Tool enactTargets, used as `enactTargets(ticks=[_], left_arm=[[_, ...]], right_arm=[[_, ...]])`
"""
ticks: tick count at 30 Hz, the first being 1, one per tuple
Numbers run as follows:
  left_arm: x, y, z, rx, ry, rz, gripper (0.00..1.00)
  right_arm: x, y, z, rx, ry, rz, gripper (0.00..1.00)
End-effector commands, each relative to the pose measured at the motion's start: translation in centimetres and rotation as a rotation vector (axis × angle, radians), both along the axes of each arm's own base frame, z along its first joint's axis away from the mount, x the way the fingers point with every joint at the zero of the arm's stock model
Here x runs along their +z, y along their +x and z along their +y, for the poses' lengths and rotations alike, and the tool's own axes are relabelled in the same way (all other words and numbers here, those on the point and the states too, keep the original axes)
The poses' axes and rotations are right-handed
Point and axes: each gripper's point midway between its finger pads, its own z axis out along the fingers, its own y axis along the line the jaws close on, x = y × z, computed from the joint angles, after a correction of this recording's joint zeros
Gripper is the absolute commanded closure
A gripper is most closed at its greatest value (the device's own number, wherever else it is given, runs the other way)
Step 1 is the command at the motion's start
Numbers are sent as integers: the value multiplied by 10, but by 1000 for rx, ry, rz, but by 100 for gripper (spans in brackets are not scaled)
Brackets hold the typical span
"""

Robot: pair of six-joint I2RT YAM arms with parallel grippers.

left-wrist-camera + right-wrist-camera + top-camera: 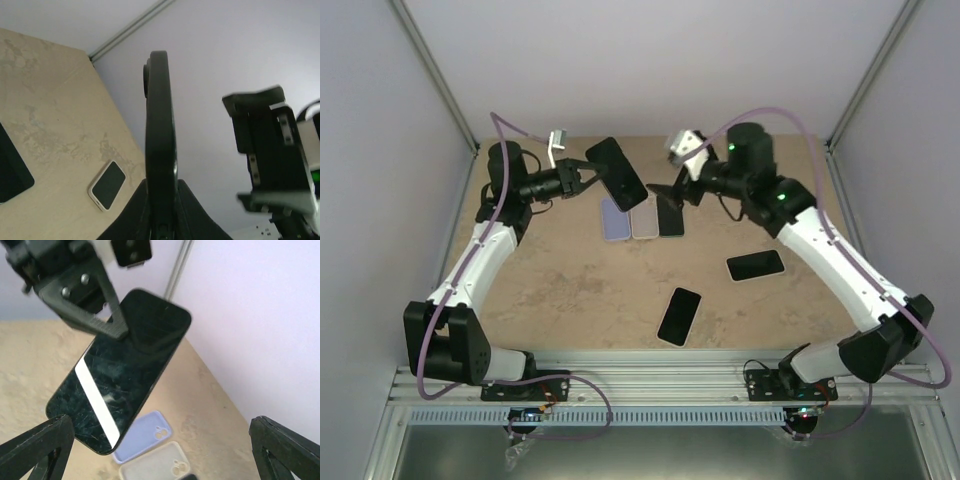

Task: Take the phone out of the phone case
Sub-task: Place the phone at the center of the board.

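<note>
My left gripper [582, 172] is shut on a long edge of a black phone [617, 173] and holds it in the air above the back of the table. The left wrist view shows the phone [160, 140] edge-on, clamped between the fingers [195, 210]. Its scratched glass front [120, 385] faces my right gripper [160, 440], which stands open and empty a short way from it. From above, the right gripper [665, 190] hovers just right of the phone. A black phone case [670, 215] lies on the table below it.
A lavender case [615, 218] and a whitish case [643, 218] lie side by side left of the black one. A phone in a white case [756, 266] lies to the right, and a black phone [680, 315] nearer the front. Walls enclose the table.
</note>
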Motion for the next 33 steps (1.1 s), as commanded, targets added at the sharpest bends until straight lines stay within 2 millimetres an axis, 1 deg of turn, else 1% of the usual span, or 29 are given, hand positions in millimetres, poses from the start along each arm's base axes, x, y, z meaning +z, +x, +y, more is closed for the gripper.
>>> enactTargets(ticks=[1,4,8,10,13,17,19,22,24,26,27,29,31,33], left_arm=[[22,-28,-9,-125,-10,-172,100],[25,-43,-19,-195,-3,-222,100],[26,-61,-32,-260,19,-292,100],[26,-66,-37,-273,39,-319,100],[25,-68,-41,-277,55,-331,100],[26,-72,-46,-290,55,-344,100],[26,-75,-49,-299,61,-355,100],[24,-75,-52,-295,89,-375,100],[24,-75,-52,-290,96,-378,100],[24,-75,-52,-289,96,-377,100],[23,-74,-53,-289,97,-377,100],[22,-74,-54,-288,98,-376,100],[22,-74,-55,-290,100,-377,100],[21,-74,-56,-289,103,-378,100]], right_arm=[[16,-30,-12,183,226,338,3],[7,-27,-20,188,306,471,8],[0,-39,-20,243,360,587,13],[-1,-41,-21,254,383,628,17],[-4,-43,-22,276,404,671,23],[-15,-49,-19,310,434,765,31],[-23,-48,-18,308,444,806,34],[-27,-45,-16,306,453,838,41],[-29,-43,-15,297,456,850,47],[-33,-40,-14,287,457,863,53],[-33,-40,-14,285,458,866,58],[-36,-38,-14,279,458,874,64],[-38,-37,-13,277,459,884,67],[-39,-37,-12,277,460,893,67]])
